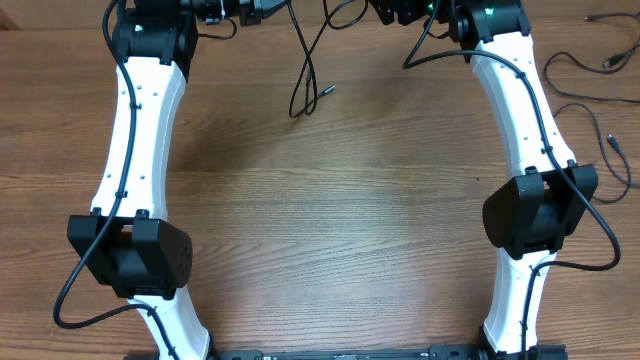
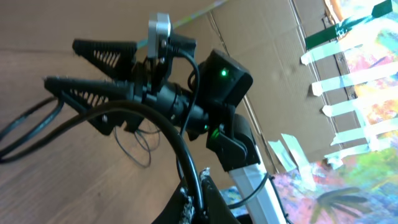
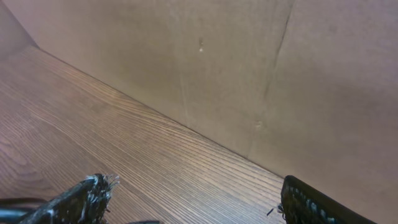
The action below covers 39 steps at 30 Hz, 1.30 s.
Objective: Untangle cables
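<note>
Two white jointed robot arms, L (image 1: 135, 140) & R (image 1: 520, 100), reach from the near edge across a brown wood-grain table (image 1: 340, 230), seen from overhead.

Toward the far side, centre, a thin black looped cable (image 1: 295, 100) w/ a small plug end drops in from the top of the frame. It bends in a narrow loop over the wood & ends w/ its tip pointing R.

Well apart from it, off the R arm's outer side, more thin black loose cables (image 1: 575, 103) trail over the table, one plug lying near the arm.

At the far edge the L end effector (image 2: 193, 199) is pressed together, pinching the looped cable, which arcs away from its tips in the L wrist view.

Opposite it, the R end effector (image 3: 194, 186) stands spread wide, its black fingers (image 3: 84, 199) well apart above the table & a green lamp lit on its body. Whether it touches any cable can't be told.

Behind both, a plain brown cardboard wall (image 3: 249, 74) meets the table. Beyond that, in the L wrist view, is a bright painted sheet w/ pale tape strips (image 2: 367, 81).
</note>
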### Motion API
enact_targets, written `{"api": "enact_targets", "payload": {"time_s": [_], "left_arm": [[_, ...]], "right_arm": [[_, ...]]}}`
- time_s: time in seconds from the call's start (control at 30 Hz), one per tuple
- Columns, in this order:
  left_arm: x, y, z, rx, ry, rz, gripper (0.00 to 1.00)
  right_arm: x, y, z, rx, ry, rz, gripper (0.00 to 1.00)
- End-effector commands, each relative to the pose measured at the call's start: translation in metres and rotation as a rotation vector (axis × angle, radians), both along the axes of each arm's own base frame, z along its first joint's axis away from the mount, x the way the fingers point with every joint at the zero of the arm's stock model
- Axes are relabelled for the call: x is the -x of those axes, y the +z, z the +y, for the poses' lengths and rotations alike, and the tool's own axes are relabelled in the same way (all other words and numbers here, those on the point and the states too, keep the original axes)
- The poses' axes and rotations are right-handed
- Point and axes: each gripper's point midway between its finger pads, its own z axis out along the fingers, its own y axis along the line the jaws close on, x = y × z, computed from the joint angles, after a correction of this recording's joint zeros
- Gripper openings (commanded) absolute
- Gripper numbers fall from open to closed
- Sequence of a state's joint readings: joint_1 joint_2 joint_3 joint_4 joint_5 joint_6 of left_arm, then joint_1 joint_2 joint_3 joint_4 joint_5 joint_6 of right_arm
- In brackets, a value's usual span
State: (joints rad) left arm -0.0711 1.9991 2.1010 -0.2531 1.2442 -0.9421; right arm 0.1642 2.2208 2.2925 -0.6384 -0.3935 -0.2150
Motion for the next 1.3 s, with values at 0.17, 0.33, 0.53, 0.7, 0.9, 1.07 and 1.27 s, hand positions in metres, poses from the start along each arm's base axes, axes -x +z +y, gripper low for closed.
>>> {"api": "enact_targets", "payload": {"time_s": [0.17, 0.33, 0.53, 0.7, 0.9, 1.07, 1.27], "left_arm": [[-0.020, 0.004, 0.026, -0.006, 0.115, -0.019, 0.04], [-0.025, 0.003, 0.029, -0.010, 0.145, -0.019, 0.04], [-0.021, 0.003, 0.020, 0.002, 0.122, 0.014, 0.04], [-0.005, 0.006, -0.002, 0.019, 0.034, 0.037, 0.04], [0.024, 0.026, -0.021, 0.063, -0.132, 0.024, 0.04], [0.042, 0.047, -0.034, 0.087, -0.215, -0.024, 0.04], [0.045, 0.056, -0.026, 0.095, -0.223, -0.035, 0.04]], "right_arm": [[0.018, 0.033, 0.023, -0.044, 0.081, -0.047, 0.86], [0.026, 0.032, 0.044, -0.044, 0.117, -0.041, 0.83], [0.029, 0.033, 0.057, -0.036, 0.125, -0.053, 0.84], [0.020, 0.026, 0.051, -0.003, 0.068, -0.054, 0.84], [0.009, 0.010, 0.043, 0.023, 0.026, -0.041, 0.84], [-0.006, -0.006, 0.036, 0.046, -0.019, -0.045, 0.71], [-0.030, 0.005, 0.000, 0.069, -0.176, -0.117, 0.04]]}}
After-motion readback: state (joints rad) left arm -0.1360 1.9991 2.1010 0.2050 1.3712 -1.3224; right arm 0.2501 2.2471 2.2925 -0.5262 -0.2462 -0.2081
